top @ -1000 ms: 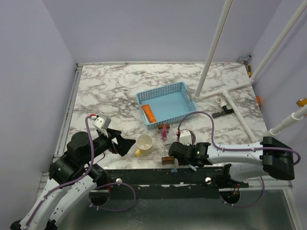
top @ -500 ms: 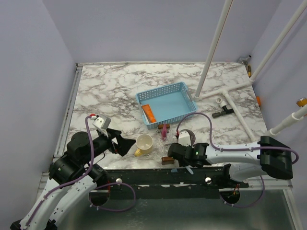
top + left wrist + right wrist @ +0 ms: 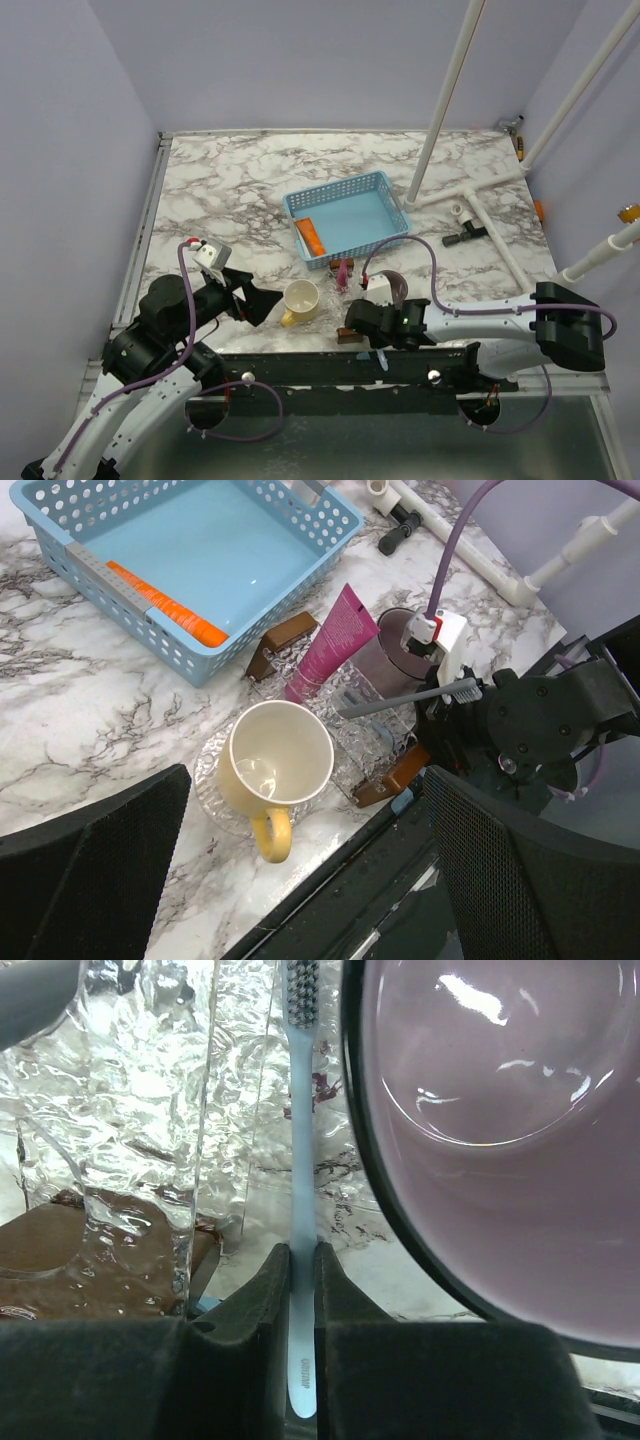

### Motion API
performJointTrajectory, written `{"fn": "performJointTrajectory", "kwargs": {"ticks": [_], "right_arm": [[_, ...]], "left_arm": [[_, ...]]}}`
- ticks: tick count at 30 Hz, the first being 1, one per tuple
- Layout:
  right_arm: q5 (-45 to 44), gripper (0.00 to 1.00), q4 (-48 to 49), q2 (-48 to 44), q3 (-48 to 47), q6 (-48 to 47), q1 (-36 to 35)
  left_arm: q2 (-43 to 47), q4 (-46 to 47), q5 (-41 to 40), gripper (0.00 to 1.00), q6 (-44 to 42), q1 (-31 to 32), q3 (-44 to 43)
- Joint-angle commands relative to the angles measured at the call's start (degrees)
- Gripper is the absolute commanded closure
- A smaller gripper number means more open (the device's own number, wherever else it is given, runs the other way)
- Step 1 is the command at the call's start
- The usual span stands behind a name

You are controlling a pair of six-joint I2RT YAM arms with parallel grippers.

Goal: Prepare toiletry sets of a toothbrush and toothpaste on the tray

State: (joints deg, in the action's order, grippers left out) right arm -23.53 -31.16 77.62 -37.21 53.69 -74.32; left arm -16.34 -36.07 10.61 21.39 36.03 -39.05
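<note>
Right tool (image 3: pixel 302 1260) is seen pinched on the tail of the light blue toothbrush (image 3: pixel 302 1150), with only the rounded end of the handle left behind the grip. The bristles point away from the wrist. The brush is held low between a purple mug (image 3: pixel 480 1160) and a clear ribbed holder (image 3: pixel 130 1110); whether it touches the bench (image 3: pixel 220 190) cannot be told.

Across the last second the right wrist has been shifted a little to the left and toward the near edge in the top view, and the forearm has been drawn along with it. Nothing else on the bench has been displaced. The brush is judged to be in the course of being drawn clear of the mug and holder rather than lifted, so the carry to the tray (image 3: pixel 355 215) is not yet begun.

Left tool (image 3: pixel 252 296) is held spread wide and empty beside the yellow mug (image 3: pixel 300 298), unmoved over the same second. An orange toothpaste tube (image 3: pixel 312 237) already lies inside the tray along its left wall. A pink toothpaste tube (image 3: pixel 343 270) lies outside, just beyond the near corner. One set would be completed once the brush is laid beside the orange tube.
</note>
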Motion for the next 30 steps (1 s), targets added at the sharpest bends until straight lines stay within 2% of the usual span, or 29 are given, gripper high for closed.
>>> {"fn": "performJointTrajectory", "kwargs": {"ticks": [1, 20, 30], "right_arm": [[0.3, 0.98, -1.7, 0.1, 0.5, -0.5, -0.9], [-0.8, 0.99, -9.2, -8.8, -3.0, -0.8, -1.1], [-3.2, 0.99, -15.6, -11.6, -8.8, 0.1, -1.1]], "left_arm": [[0.5, 0.7, 0.8, 0.01, -0.6, 0.2, 0.4], [0.1, 0.8, 0.7, 0.01, -0.5, 0.2, 0.4], [-0.2, 1.0, 1.5, 0.01, -0.5, 0.2, 0.4]]}}
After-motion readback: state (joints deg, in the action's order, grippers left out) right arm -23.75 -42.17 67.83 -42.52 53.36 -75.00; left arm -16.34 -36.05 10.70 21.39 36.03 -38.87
